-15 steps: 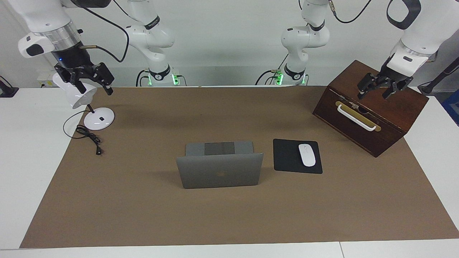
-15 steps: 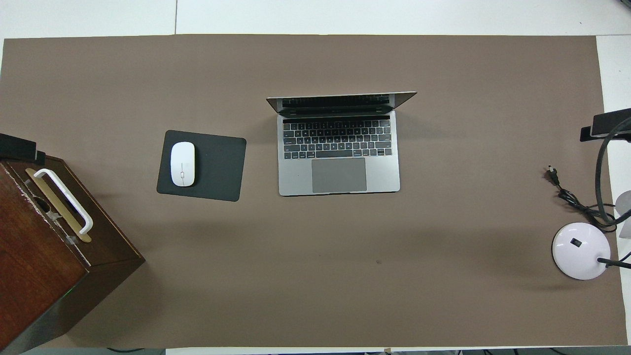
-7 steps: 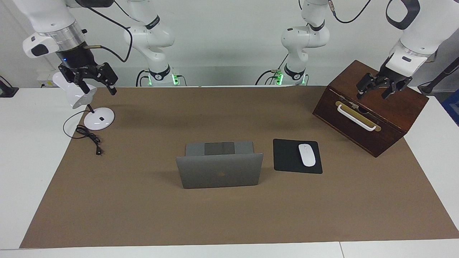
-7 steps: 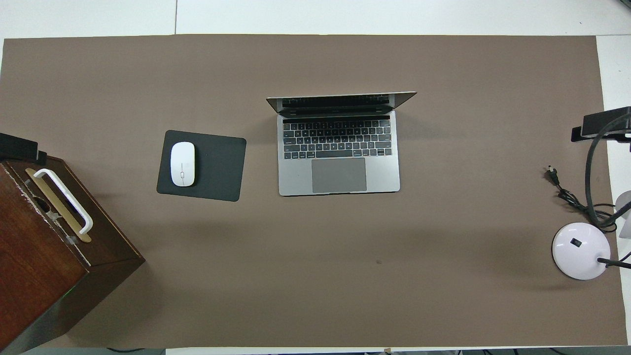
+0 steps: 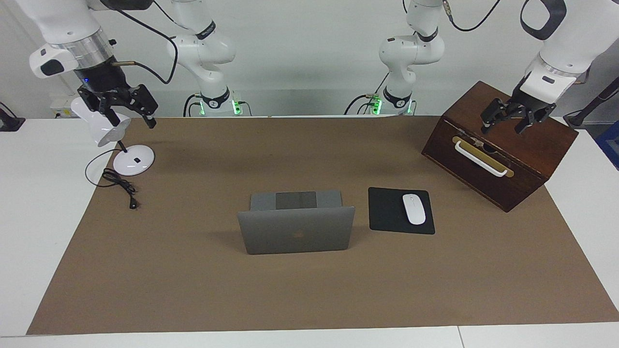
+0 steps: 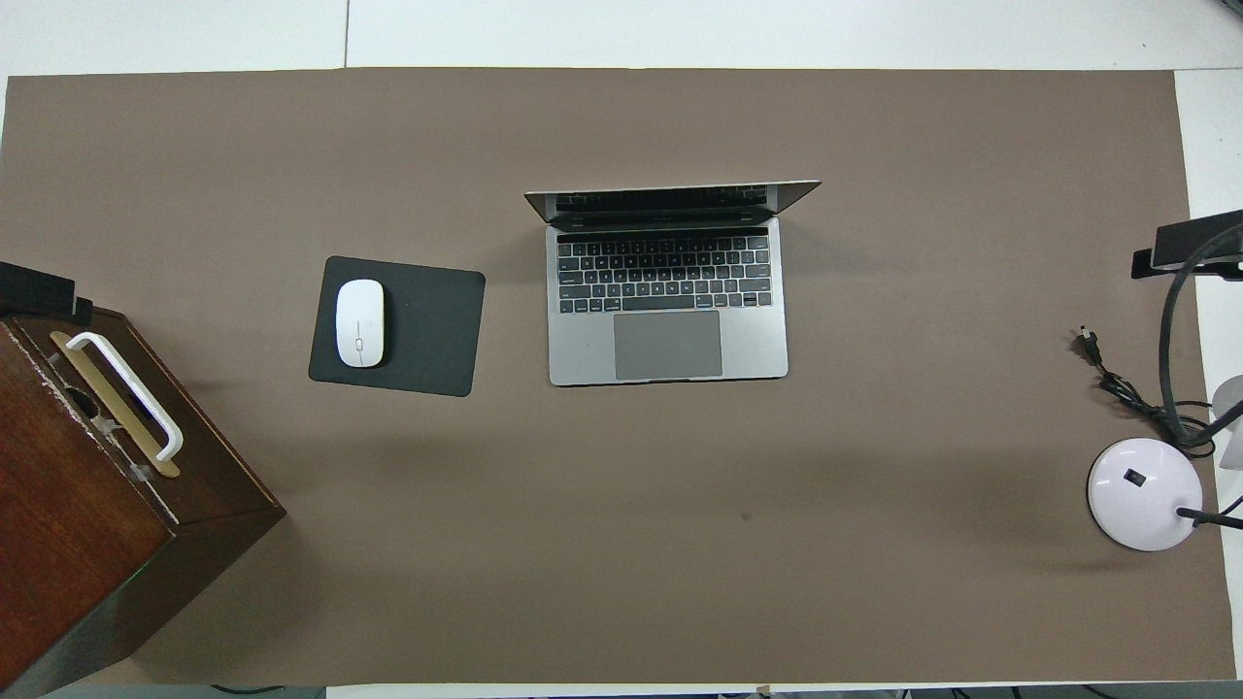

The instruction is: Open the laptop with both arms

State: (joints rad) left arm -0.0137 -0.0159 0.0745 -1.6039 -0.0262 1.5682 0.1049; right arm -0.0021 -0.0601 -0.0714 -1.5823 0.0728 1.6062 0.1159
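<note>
Bright even light, soft shadows, sharp.

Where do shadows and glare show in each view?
Facing view: a soft shadow lies on the brown mat beside the open silver-grey laptop. Overhead view: broad faint shadow bands cross the mat nearer the robots; no strong glare on the white oval mouse.

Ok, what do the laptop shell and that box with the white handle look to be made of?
Laptop: looks like matte silver-grey metal, probably aluminium, with an even dull sheen; its keys look like dark plastic. Box: dark stained wood with a slight gloss and visible grain; its handle looks like smooth white plastic on a brass-coloured plate.
</note>
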